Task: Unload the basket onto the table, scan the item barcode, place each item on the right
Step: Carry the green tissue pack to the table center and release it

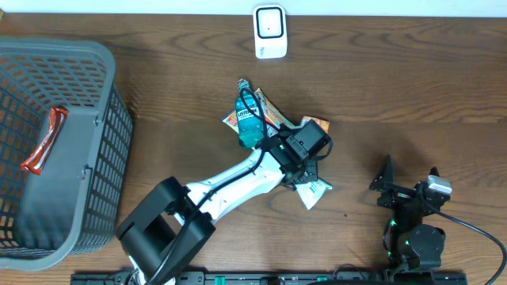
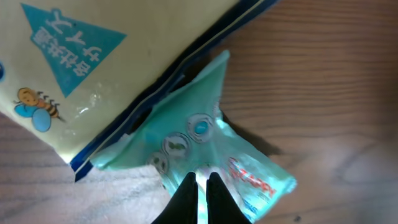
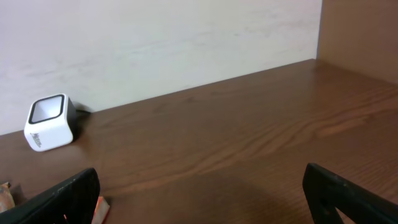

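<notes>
At the tips of the left gripper [image 2: 199, 180], the two dark fingers are pressed together above the near edge of a thin green packet [image 2: 205, 140], and nothing is pinched between them. From there the packet fans outward, its long axis running away from the fingers and a little to one side. Its far corner is tucked against a yellow pouch [image 2: 93, 74] lying beside it. The packet appears to rest flat on the table [image 1: 396, 95]; a barcode cannot be made out on the face that shows.

Seen from overhead, the packet is at mid-table, just beside a blue bottle [image 1: 249, 128] and some orange snack packs [image 1: 268, 112]. The scanner [image 1: 269, 32] stands at the far edge, well apart from the packet and beyond that pile. A lift and a carry away from the robot's base are therefore judged to be needed. The left arm is the nearer one but does not have the packet yet. The right gripper [image 3: 199, 177] is spread wide and holds nothing. A basket [image 1: 111, 119] stands off to the left.
</notes>
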Motion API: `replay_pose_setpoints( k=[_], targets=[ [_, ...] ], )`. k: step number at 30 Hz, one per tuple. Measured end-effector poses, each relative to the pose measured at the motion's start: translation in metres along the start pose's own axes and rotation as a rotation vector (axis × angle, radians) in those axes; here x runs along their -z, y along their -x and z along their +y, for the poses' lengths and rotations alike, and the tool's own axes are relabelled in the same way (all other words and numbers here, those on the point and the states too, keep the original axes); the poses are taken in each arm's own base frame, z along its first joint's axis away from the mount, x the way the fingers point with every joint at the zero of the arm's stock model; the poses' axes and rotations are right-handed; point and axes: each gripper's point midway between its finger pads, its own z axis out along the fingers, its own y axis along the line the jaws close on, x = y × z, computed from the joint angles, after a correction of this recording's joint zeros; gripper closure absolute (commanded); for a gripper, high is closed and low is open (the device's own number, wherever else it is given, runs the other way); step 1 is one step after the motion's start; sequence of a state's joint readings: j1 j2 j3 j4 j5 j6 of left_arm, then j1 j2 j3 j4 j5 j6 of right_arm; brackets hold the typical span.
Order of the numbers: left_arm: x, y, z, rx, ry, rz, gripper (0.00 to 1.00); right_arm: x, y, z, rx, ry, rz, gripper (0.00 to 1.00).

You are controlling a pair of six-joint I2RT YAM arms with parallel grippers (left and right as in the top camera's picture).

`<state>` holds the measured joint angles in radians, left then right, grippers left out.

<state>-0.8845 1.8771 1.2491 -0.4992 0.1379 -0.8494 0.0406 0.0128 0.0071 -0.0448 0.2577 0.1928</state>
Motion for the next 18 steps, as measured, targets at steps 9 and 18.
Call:
replay_pose_setpoints(
  k=[9, 18],
  targets=[
    [-0.026, -0.004, 0.011, 0.028, 0.055, 0.035, 0.93, 0.000, 0.000, 0.000, 0.000, 0.000, 0.000, 0.01],
    [-0.015, -0.008, 0.016, 0.033, 0.081, 0.042, 0.73, 0.000, 0.000, 0.000, 0.000, 0.000, 0.000, 0.01]
  ],
)
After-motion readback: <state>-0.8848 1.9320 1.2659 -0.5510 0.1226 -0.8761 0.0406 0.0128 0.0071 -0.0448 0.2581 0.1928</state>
